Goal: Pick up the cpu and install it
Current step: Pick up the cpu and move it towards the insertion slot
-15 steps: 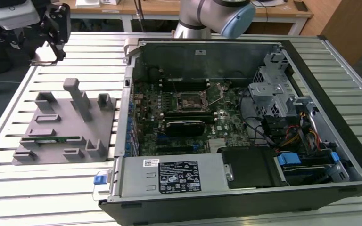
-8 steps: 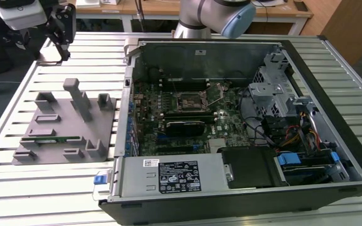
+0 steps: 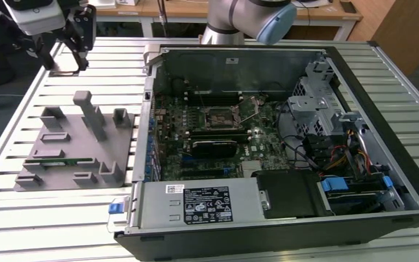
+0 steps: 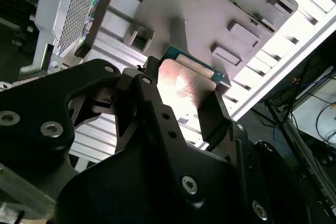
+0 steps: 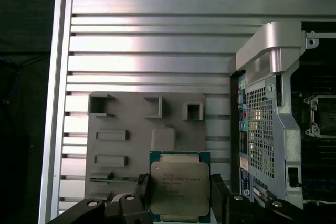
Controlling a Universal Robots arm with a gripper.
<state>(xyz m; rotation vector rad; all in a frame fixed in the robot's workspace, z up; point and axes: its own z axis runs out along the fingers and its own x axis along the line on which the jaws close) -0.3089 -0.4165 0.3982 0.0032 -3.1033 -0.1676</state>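
Inside end effector, silvery green-rimmed cpu

A robotics lab: a slatted aluminium worktop carries an opened black desktop computer case and a grey fixture plate, with pale wooden desks behind a silver-grey robot arm.

A grey fixture plate lies on the slatted table, with a green memory stick set among its blocks. Just beside it, on the exterior view's right, an open computer case shows its motherboard and power supply.
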